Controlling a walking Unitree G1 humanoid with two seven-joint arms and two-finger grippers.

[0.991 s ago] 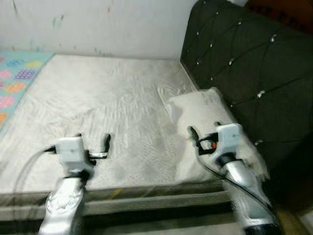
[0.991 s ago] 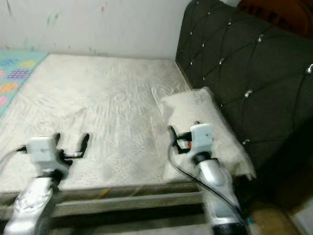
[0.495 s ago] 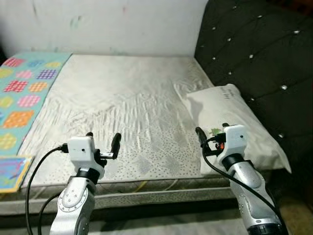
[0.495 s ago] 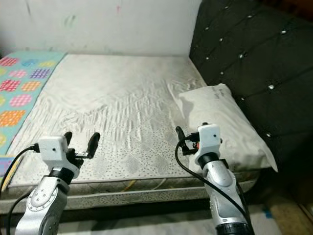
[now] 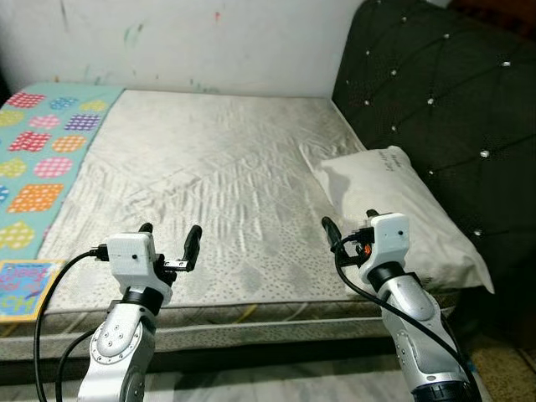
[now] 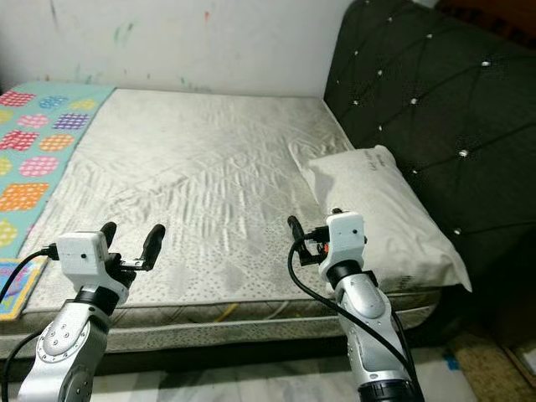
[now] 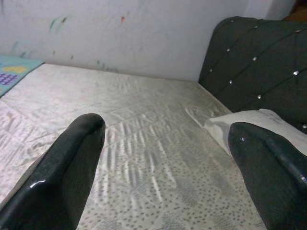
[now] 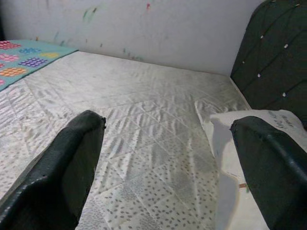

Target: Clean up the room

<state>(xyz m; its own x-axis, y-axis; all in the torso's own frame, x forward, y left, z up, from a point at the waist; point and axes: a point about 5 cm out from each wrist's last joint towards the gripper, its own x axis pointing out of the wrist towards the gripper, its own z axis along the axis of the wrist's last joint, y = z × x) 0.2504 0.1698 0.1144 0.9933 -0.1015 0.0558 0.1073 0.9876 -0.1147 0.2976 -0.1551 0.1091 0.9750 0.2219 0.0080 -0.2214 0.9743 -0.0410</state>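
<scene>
1. While both arms are raised at the near edge, the bed (image 5: 218, 167) stretches ahead of the two hands, its pale quilted mattress bare and lightly wrinkled.
2. The dark tufted headboard (image 5: 435, 100) rises beyond the right hand, on its outer side, meeting the white wall (image 5: 193, 42) (smudged with coloured marks) at the far end.
3. A patterned mat (image 5: 42, 159) of bright squares on teal lies along the mattress edge, outward of the left hand.
4. The white pillow (image 5: 394, 209) lies against the headboard, just beside and ahead of the right hand.
5. The left hand (image 5: 168, 239) hovers over the near mattress edge, fingers (image 7: 62, 167) apart, holding nothing.
6. The right hand (image 6: 311, 226) hovers likewise, near the pillow's corner, fingers (image 8: 62, 167) spread and empty.
</scene>
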